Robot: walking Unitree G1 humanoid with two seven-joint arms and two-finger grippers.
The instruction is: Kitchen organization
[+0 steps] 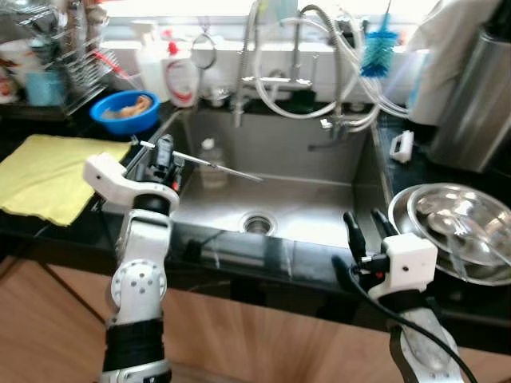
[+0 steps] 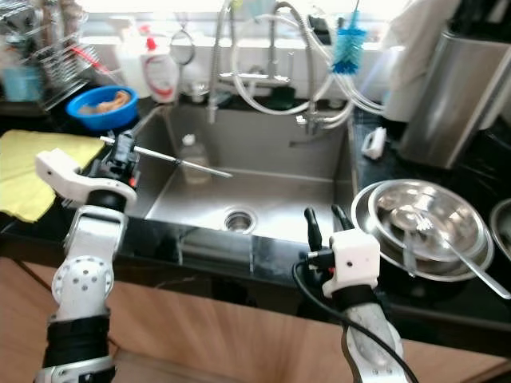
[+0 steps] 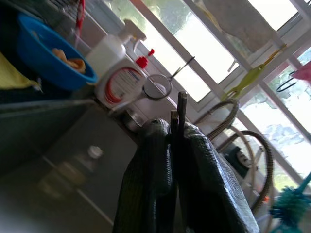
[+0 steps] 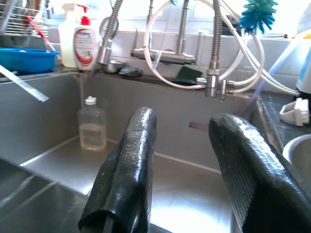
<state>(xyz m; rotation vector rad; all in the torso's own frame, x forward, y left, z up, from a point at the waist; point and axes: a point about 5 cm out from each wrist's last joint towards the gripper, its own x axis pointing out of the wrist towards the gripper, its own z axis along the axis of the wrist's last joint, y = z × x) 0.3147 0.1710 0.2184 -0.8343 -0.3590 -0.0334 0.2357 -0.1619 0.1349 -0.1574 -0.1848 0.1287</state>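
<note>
I have the left end effector clamped on a long metal utensil, which juts out over the sink. My right end effector hovers fingers apart at the sink's front edge, beside the steel bowls on the desk.

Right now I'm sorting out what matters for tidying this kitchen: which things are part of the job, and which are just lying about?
In the job:
left gripper, shut on a long metal utensil over the sink
right gripper, fingers open, at the sink's front edge

Lying about:
blue bowl
yellow cloth
small bottle
steel bowls
soap bottles
</note>
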